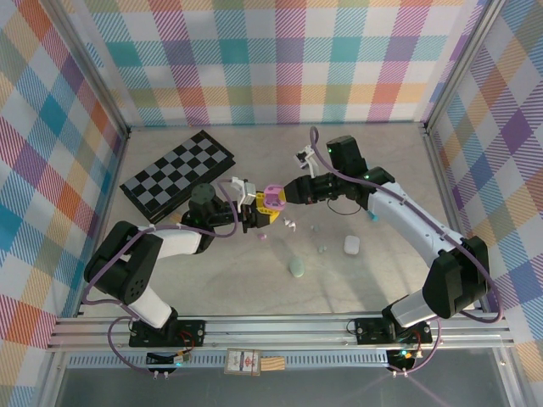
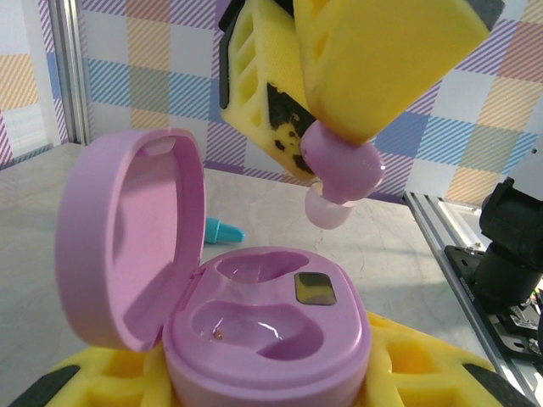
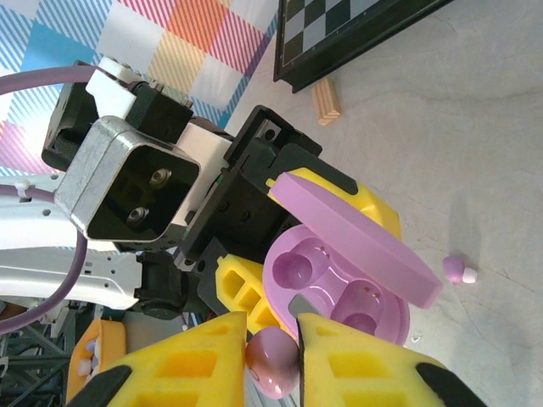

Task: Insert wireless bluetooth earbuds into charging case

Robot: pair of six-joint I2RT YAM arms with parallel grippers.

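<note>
My left gripper (image 1: 256,213) (image 2: 267,377) is shut on an open pink charging case (image 1: 271,197) (image 2: 267,326). Its lid (image 2: 127,237) stands up on the left and both wells are empty. My right gripper (image 1: 290,192) (image 3: 273,352) is shut on a glossy pinkish earbud (image 3: 271,371) (image 2: 341,170). The bud's pale tip (image 2: 327,209) points down, just above the case's far well and apart from it. In the right wrist view the case (image 3: 339,292) lies right in front of my yellow fingers (image 3: 187,365). A second pink earbud (image 3: 458,270) lies on the table.
A folded chessboard (image 1: 178,175) lies at the back left, a small wooden block (image 3: 326,102) beside it. A white case (image 1: 351,245) and a pale green case (image 1: 297,267) sit on the table in front, with tiny buds (image 1: 290,225) (image 1: 321,248) near them. A teal piece (image 1: 371,217) lies right.
</note>
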